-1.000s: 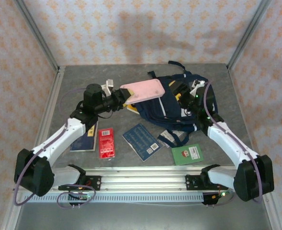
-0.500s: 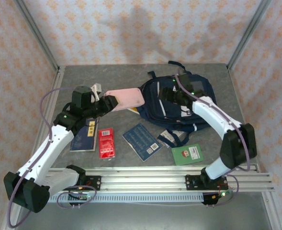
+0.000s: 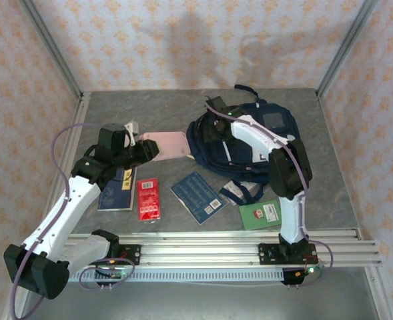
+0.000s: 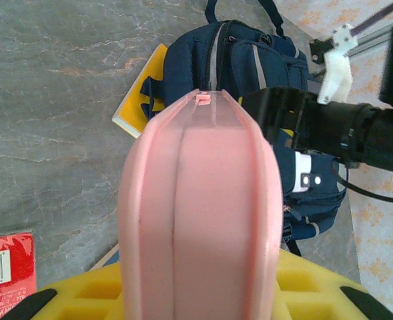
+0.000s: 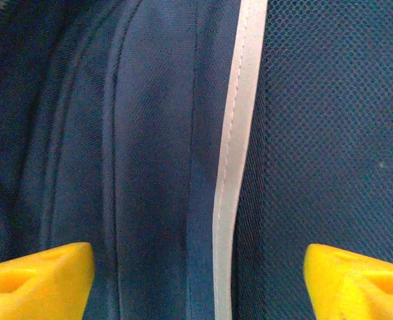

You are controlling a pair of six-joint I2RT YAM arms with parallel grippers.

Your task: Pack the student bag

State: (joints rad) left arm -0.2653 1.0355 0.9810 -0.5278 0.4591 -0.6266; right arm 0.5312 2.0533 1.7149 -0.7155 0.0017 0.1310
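At the bench's left side, the left claw (image 3: 143, 148) is clamping partly closed jaws on one end of a pink hard case (image 4: 199, 213). The case's free end is pointing rightward, just beside the student bag (image 3: 249, 163). Nearer the front edge, a dark blue booklet (image 3: 116, 190), a red booklet (image 3: 148, 199) and a blue book (image 3: 196, 197) are lying flat in a row. A yellow book (image 4: 139, 100) is poking out from under the bag's left edge. The bag itself is lying right of centre, toward the bench's far edge. The right claw (image 3: 213, 130) is hanging over the bag's left part with its yellow fingertips (image 5: 36, 280) spread wide, gripping nothing. Navy fabric and a light stripe are lying directly between them; whether they are touching the cloth I cannot tell. A green booklet (image 3: 261, 215) is lying near the front right.
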